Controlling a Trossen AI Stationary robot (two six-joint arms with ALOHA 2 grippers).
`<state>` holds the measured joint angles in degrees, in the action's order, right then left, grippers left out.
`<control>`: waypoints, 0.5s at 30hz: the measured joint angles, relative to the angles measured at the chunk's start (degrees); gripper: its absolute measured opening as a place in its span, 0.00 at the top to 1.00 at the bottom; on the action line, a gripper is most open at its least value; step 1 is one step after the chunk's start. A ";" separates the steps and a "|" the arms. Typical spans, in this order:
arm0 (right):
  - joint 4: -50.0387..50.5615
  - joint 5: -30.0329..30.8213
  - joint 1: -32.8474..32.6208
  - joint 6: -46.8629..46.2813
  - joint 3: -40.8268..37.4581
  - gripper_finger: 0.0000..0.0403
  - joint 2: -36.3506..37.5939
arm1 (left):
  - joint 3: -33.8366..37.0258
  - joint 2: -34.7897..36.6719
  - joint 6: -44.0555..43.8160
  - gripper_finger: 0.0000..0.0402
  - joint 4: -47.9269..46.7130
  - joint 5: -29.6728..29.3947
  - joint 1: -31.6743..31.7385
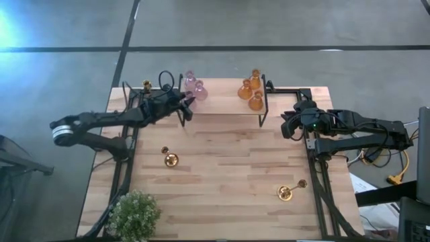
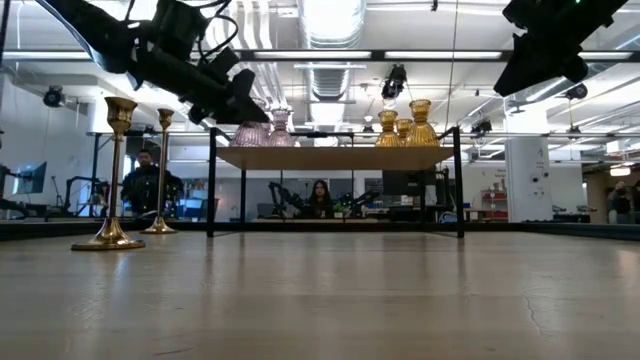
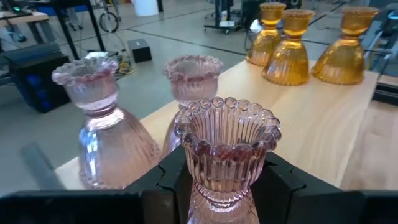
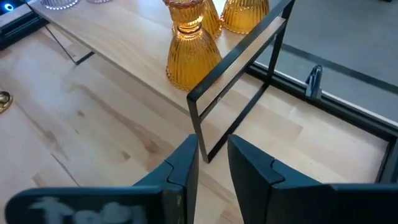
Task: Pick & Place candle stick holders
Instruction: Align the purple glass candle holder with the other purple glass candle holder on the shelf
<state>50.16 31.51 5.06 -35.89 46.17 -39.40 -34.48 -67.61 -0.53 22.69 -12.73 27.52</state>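
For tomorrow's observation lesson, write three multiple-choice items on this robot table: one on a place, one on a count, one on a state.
1. Where do the amber glass holders stand?
A. on the raised shelf
B. beside the plant
C. on the floor

2. How many gold candlesticks are on the table?
A. one
B. three
C. five

3. What is the left gripper doing?
A. hanging empty
B. gripping a pink glass holder
C. holding a gold candlestick

Answers: 1 A, all three sit on the shelf's right end. 2 B, one at the rear left corner, one at mid-left, one standing near the right front. 3 B, its fingers clasp the holder's sides in the left wrist view.
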 joint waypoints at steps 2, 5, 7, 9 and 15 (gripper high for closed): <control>-0.01 0.00 0.00 0.00 0.00 0.81 0.00 | -0.10 -0.71 -0.53 0.68 0.61 1.02 0.60; -0.03 0.00 0.00 -0.16 0.11 0.82 0.00 | -0.13 -1.12 -1.09 0.68 0.82 1.40 0.80; -0.02 -0.02 0.00 -0.17 0.19 0.82 0.00 | -0.13 -1.13 -0.89 0.68 0.80 1.42 0.86; -0.03 -0.02 0.00 -0.17 0.20 0.82 0.00 | -0.13 -1.09 -0.45 0.68 0.68 1.46 0.98; -0.03 -0.02 0.00 -0.16 0.20 0.80 0.00 | -0.11 -1.08 0.02 0.68 0.23 1.40 1.37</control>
<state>50.13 31.48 5.06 -36.05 46.37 -39.40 -34.59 -68.69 -0.51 22.92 -11.33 28.88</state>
